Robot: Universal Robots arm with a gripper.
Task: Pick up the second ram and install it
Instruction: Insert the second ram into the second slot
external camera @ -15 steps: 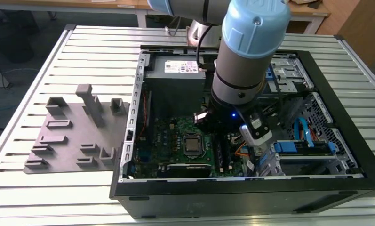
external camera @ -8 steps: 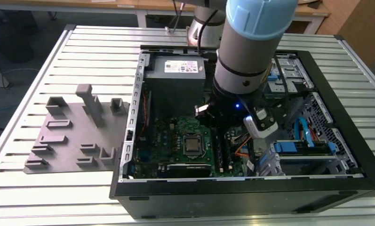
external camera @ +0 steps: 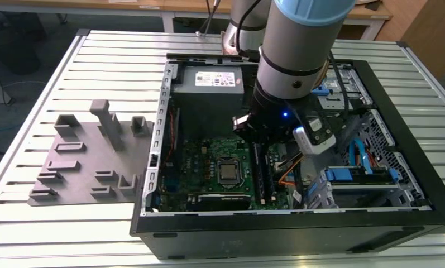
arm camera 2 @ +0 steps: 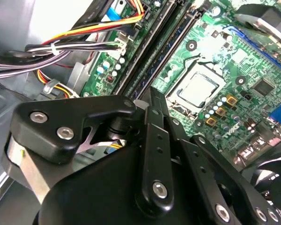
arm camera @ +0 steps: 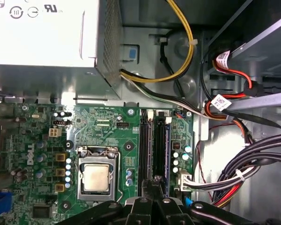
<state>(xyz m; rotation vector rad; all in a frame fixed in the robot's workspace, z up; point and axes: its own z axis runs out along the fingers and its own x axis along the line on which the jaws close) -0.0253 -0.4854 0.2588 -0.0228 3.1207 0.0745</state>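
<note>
My gripper [arm camera: 154, 185] is down inside the open computer case [external camera: 282, 230], over the green motherboard [arm camera: 107, 126]. Its black fingers stand together at one end of the long dark memory slots. A narrow dark stick, the second ram [arm camera: 155, 150], lies edge-on in the slot right under the fingertips. The fingers do not clamp it, but I cannot tell whether they touch its top edge. In the second wrist view the gripper [arm camera 2: 151, 96] meets the end of the ram [arm camera 2: 171, 51]. In the exterior view the gripper [external camera: 259, 146] hangs above the ram [external camera: 263, 178].
The silver processor [arm camera: 96, 178] sits beside the slots. A grey power supply [arm camera: 47, 33] and bundled cables [arm camera: 253, 159] crowd the far end and one side. The grey fixture plate [external camera: 88, 162] with posts lies outside the case at the exterior view's left.
</note>
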